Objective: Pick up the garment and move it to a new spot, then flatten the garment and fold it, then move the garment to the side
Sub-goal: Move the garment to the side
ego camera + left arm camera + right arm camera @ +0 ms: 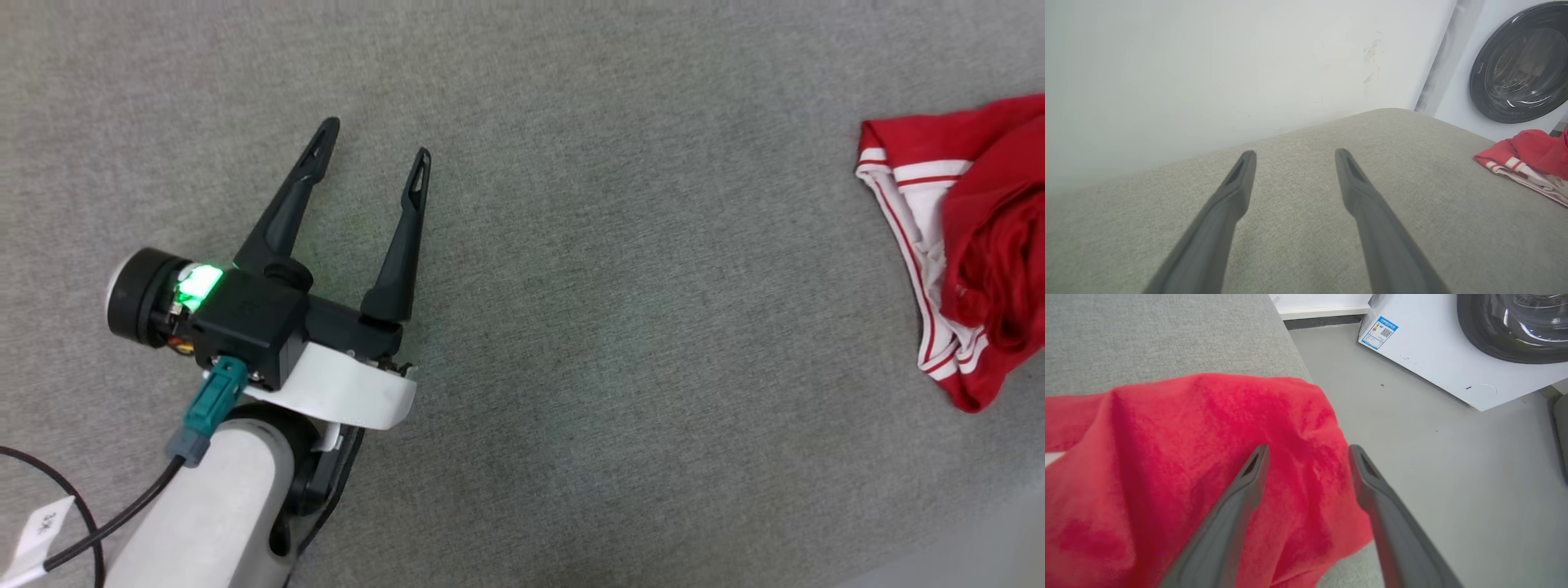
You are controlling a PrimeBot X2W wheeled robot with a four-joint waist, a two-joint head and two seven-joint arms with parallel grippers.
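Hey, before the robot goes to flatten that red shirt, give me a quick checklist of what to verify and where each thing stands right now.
1. Left end effector open: ok.
2. Right end effector open above the shirt: ok.
3. Shirt flat: not ok, bunched in a heap.
4. Shirt fully on the cushion: cannot tell, it reaches the edge by the floor.
5. Room to spread: ok, wide stretch of cushion beside the shirt.
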